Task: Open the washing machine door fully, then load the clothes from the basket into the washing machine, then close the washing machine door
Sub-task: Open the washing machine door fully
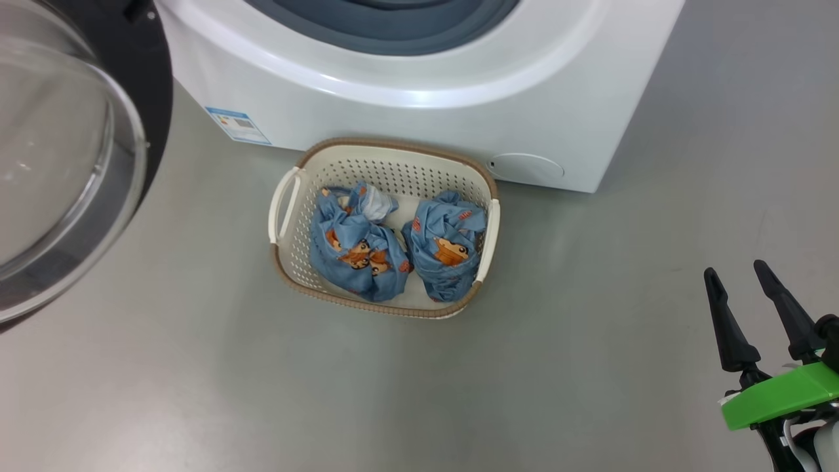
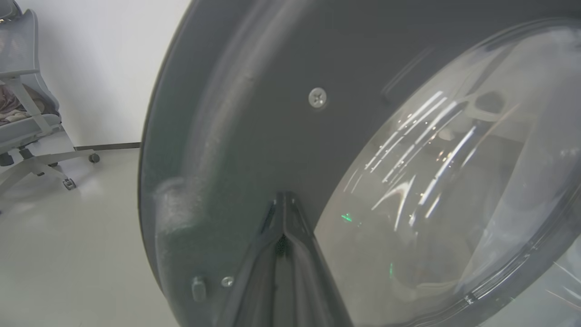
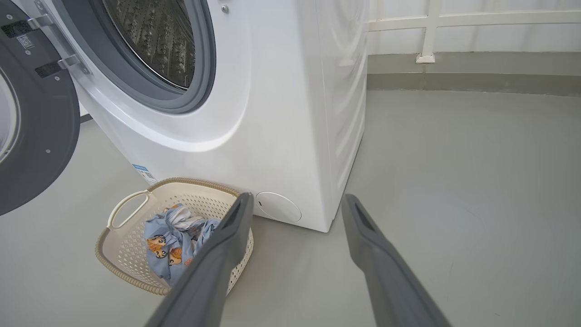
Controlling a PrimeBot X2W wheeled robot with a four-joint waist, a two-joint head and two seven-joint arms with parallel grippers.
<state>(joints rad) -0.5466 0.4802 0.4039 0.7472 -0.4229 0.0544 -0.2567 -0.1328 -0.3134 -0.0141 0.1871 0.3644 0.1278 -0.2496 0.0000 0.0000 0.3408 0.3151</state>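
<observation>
The washing machine (image 1: 419,111) stands at the top with its door (image 1: 154,85) swung out to the left, the glass bowl (image 1: 59,164) facing me. Its steel drum (image 3: 154,41) is exposed. The basket (image 1: 387,145) sits on the floor against the machine's base and holds the clothes, two blue printed bundles (image 1: 357,246) (image 1: 446,246) side by side. My left gripper (image 2: 283,200) is shut, its tips right at the door (image 2: 254,113) on the dark inner rim beside the glass. My right gripper (image 1: 734,270) hangs open and empty, right of the basket (image 3: 118,263).
Grey floor spreads around the basket and to the right of the machine. A blue label (image 1: 237,124) and a round white cap (image 1: 527,167) mark the machine's base. A grey office chair (image 2: 22,113) stands by the wall beyond the door. A white railing (image 3: 426,27) lines the far wall.
</observation>
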